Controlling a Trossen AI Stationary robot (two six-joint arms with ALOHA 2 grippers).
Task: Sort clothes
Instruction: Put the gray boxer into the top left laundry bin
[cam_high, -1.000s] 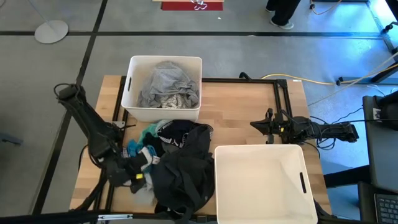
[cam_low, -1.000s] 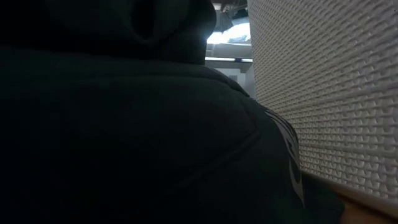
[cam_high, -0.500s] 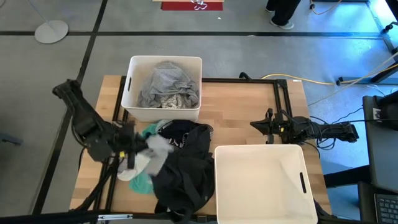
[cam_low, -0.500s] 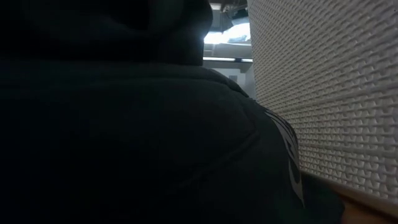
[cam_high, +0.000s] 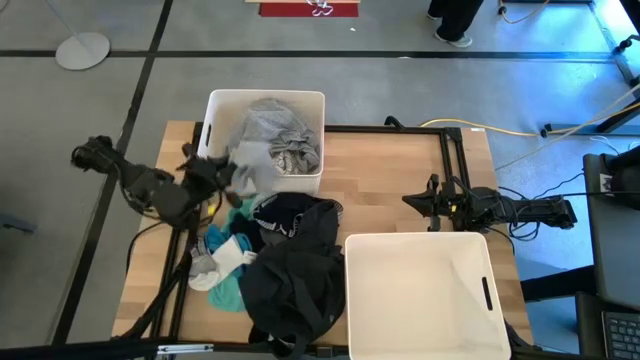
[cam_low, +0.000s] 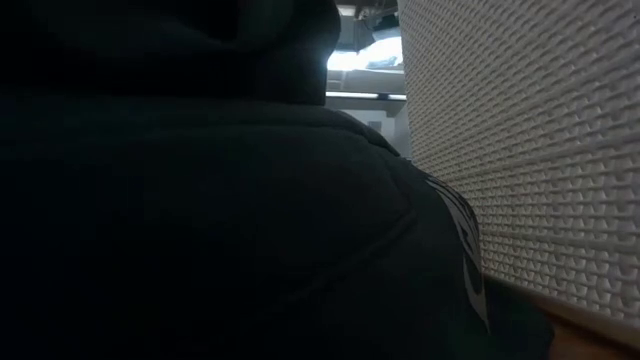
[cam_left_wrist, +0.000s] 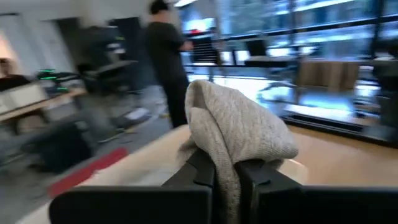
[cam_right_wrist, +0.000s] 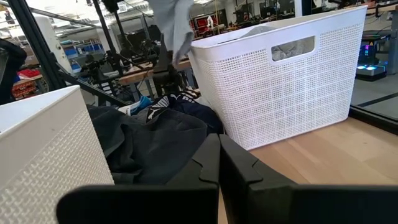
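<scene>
My left gripper (cam_high: 226, 172) is shut on a light grey knit garment (cam_high: 250, 163) at the near left corner of the far white bin (cam_high: 215, 105). That bin holds grey clothes (cam_high: 272, 135). On the table lies a pile: a black garment (cam_high: 295, 270), with teal, mint and white pieces (cam_high: 225, 262) at its left. My right gripper (cam_high: 408, 200) is shut and empty, low over the table right of the pile, beyond the near white bin (cam_high: 420, 340). My left gripper pinches a bunched fold of the grey garment (cam_left_wrist: 227, 177) between its two fingers (cam_left_wrist: 199, 168). The cloth humps up over the fingertips (cam_left_wrist: 239, 124). The garment is lifted clear of the pile and hangs beside the far bin in the right wrist view (cam_right_wrist: 175, 28).
The near bin's inside (cam_high: 415, 280) shows no clothes. In the low view the black garment (cam_low: 200, 220) and the near bin's wall (cam_low: 530, 140) fill the picture. A person (cam_left_wrist: 165, 56) stands in the room beyond the table.
My left gripper has risen from the pile at the near left and swung toward the table's far edge, up to the far bin's near left corner. It has carried the grey garment clear of the pile. The teal and white pieces have stayed on the table.
</scene>
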